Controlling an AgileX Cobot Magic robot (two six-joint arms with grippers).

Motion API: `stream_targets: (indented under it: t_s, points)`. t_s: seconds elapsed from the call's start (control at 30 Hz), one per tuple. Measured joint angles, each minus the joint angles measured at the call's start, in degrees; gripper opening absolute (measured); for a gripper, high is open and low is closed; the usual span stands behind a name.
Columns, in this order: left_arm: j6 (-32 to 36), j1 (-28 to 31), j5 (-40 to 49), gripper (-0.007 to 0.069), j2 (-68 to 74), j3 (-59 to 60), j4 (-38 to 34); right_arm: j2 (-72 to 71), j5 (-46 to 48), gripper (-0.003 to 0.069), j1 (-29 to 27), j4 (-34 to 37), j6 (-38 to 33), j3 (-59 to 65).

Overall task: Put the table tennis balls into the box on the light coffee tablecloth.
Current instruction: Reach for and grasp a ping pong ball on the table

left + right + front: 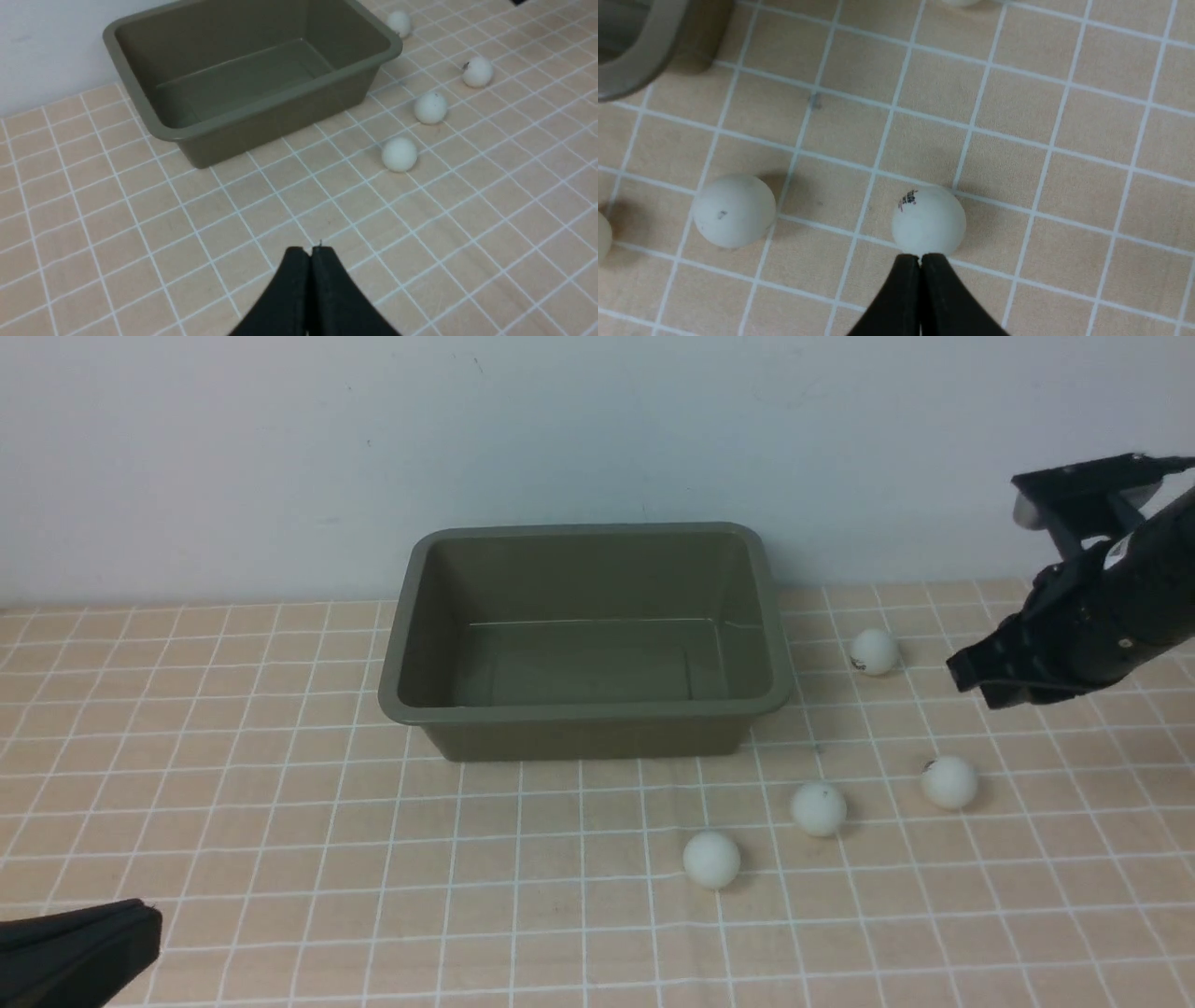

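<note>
The right tool [920, 257] and left tool [310, 249] are closed, empty; the box [583, 711] holds nothing, and four balls [711, 859] wait on the cloth [233, 803] to its right.

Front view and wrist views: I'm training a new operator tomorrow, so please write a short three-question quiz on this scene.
1. True or false: the olive-green box holds a ball.
2. How many table tennis balls lie on the tablecloth in the front view?
3. The right end effector is: A open; B shut on a ball; C shut, empty.
Key: 1 false; 2 four; 3 C.
</note>
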Motion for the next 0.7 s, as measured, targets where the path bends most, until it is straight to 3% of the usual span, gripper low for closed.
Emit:
stream_targets:
  t_s: [0.2, 0.53, 0.7]
  points:
    - [-0.08, 0.0, -0.31, -0.0069, -0.94, 1.07, -0.27, 2.44, 0.68, -0.0016, 3.37, -9.45, 8.45, -0.68]
    - [-0.08, 0.0, -0.31, -0.0069, -0.94, 1.21, -0.38, 2.73, 1.85, 0.0001, 3.46, -7.83, 10.62, -1.06]
    - [-0.08, 0.0, -0.31, -0.0069, -0.94, 1.21, -0.38, 2.73, 1.98, 0.0097, 3.46, -6.82, 10.62, -1.06]
